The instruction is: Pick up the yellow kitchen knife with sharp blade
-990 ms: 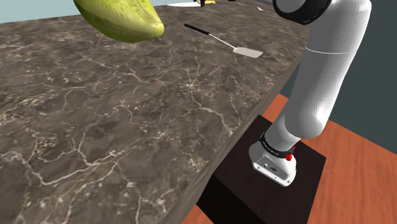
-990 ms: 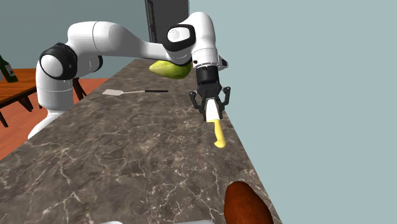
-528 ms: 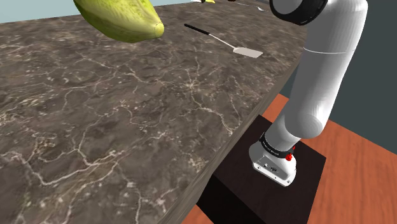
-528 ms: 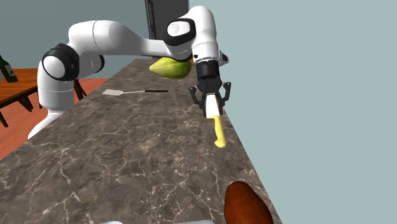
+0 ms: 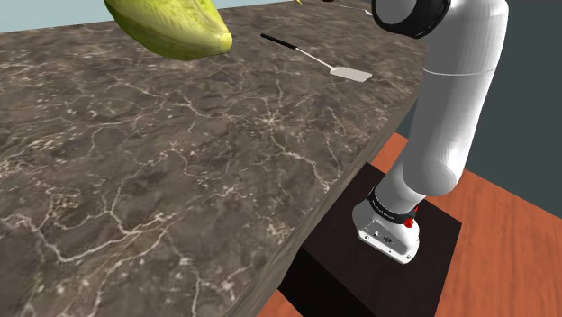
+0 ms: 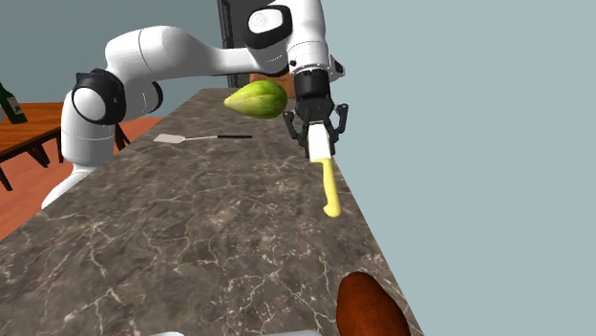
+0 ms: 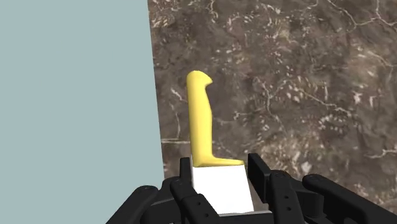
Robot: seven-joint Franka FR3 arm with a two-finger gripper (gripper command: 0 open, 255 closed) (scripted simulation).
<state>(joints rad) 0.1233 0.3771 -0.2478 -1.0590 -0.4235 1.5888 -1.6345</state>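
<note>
Clasping knife (image 7: pixel 205 137), jaws hiding its blade tip

Your dark marbled tabletop (image 6: pixel 191 248) meets a grey-blue wall (image 6: pixel 478 134); reddish floor (image 5: pixel 509 257) lies at four o'clock in the shoulder view.

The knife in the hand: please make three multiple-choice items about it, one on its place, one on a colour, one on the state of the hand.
1. The knife is nearest to: A the grey-blue wall; B the wooden floor; C the stand.
2. Its handle is: A black; B yellow; C red.
3. The hand is: A open above the knife; B shut on nothing; C shut on the white blade.
Answers: 1 A, the knife hangs beside the wall at the edge of the counter; 2 B, the wrist view shows a yellow handle; 3 C, the fingers clasp the blade on both sides.
</note>
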